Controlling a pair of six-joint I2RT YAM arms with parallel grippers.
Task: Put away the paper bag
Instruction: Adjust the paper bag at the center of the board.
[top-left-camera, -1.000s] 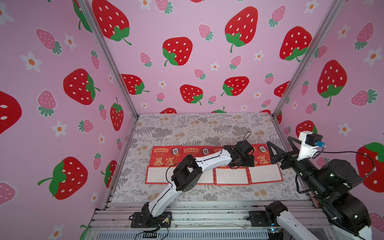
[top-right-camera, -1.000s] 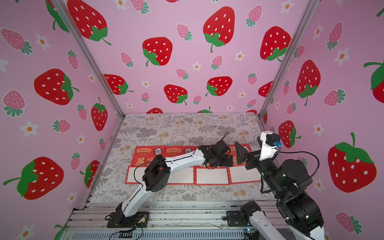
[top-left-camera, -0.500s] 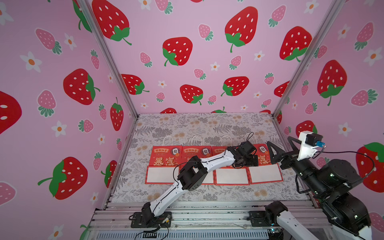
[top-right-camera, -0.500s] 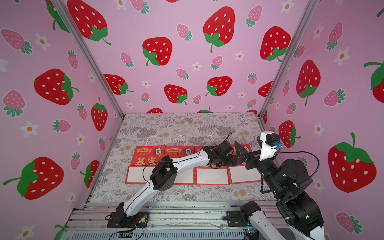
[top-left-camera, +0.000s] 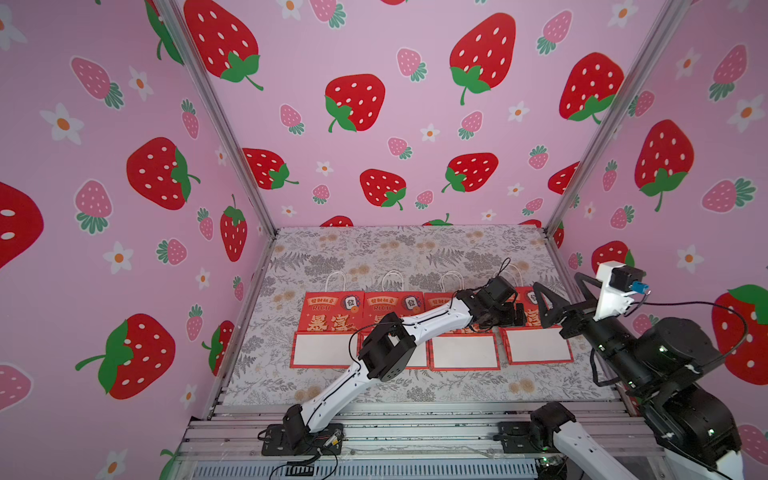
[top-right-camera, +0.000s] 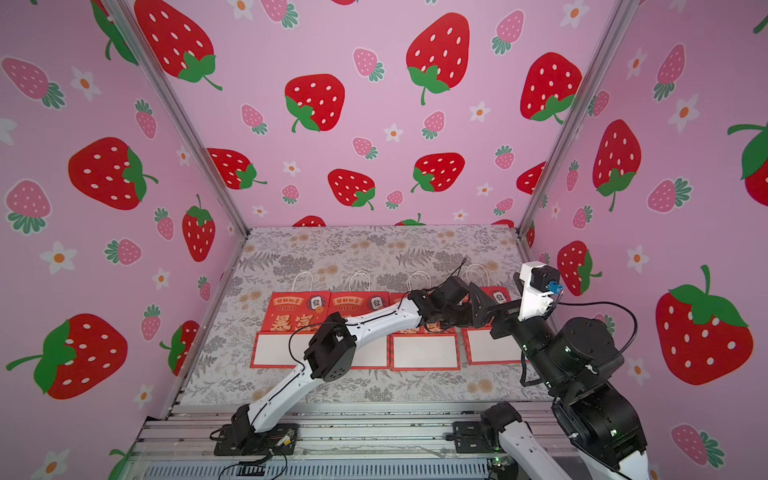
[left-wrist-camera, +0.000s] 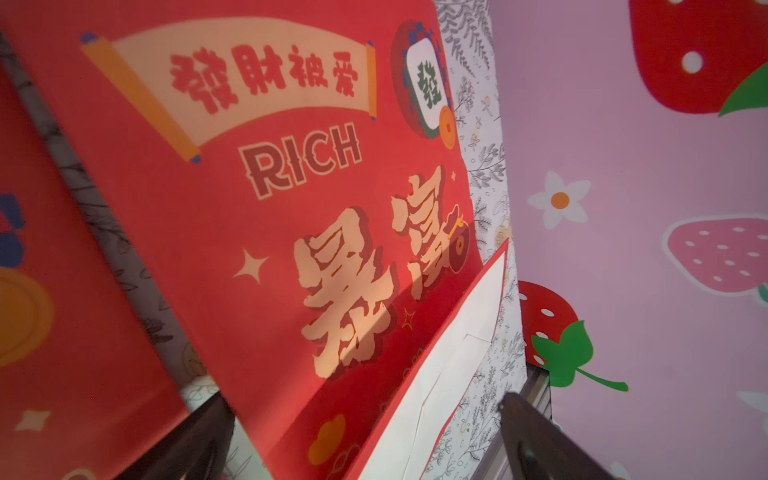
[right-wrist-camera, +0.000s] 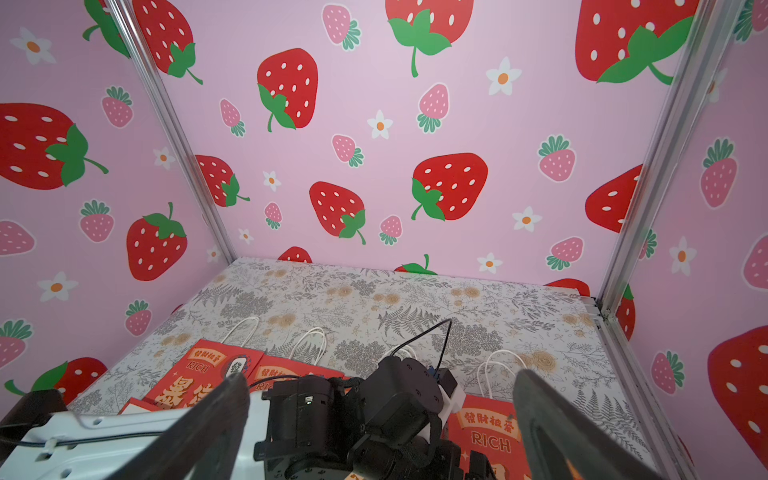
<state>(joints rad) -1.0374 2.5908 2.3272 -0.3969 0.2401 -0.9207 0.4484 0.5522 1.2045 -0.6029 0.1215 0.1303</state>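
Directly under your left hand (left-wrist-camera: 361, 399) lies the paper bag (left-wrist-camera: 291, 249), flat on the counter (top-left-camera: 374, 253) with its print facing up and its white base flap on the side nearer the arm bases. The hand's fingers (left-wrist-camera: 199, 432) stand wide apart and grip nothing. One shows over the gap to the neighbouring bag (top-left-camera: 463, 353), the other over bare counter past the white flap. You cannot tell whether either tip touches the paper.

Count four bags in one row. Going back along your left arm from this one, you pass the neighbouring bag, then the second bag (top-left-camera: 392, 305), then the farthest bag (top-left-camera: 330, 316). Each has white loop handles. The handles (right-wrist-camera: 498, 370) of the bag under your hand show in the right wrist view, but your left wrist partly hides them in both top views. The same arm covers most of the neighbouring bag's print and crosses the second bag's lower half.

Your right hand (top-left-camera: 557, 282) hangs raised just beyond the left hand's fingertips, its fingers (right-wrist-camera: 208, 424) also spread wide and empty. Whether the two hands touch is hard to judge.

Past those fingertips only a narrow strip of counter remains before the side wall (top-left-camera: 665, 208). Beyond the handles, open counter runs to the back wall (top-left-camera: 395, 166). On the flap side, a band of bare counter ends at the metal rail (top-left-camera: 415, 409).
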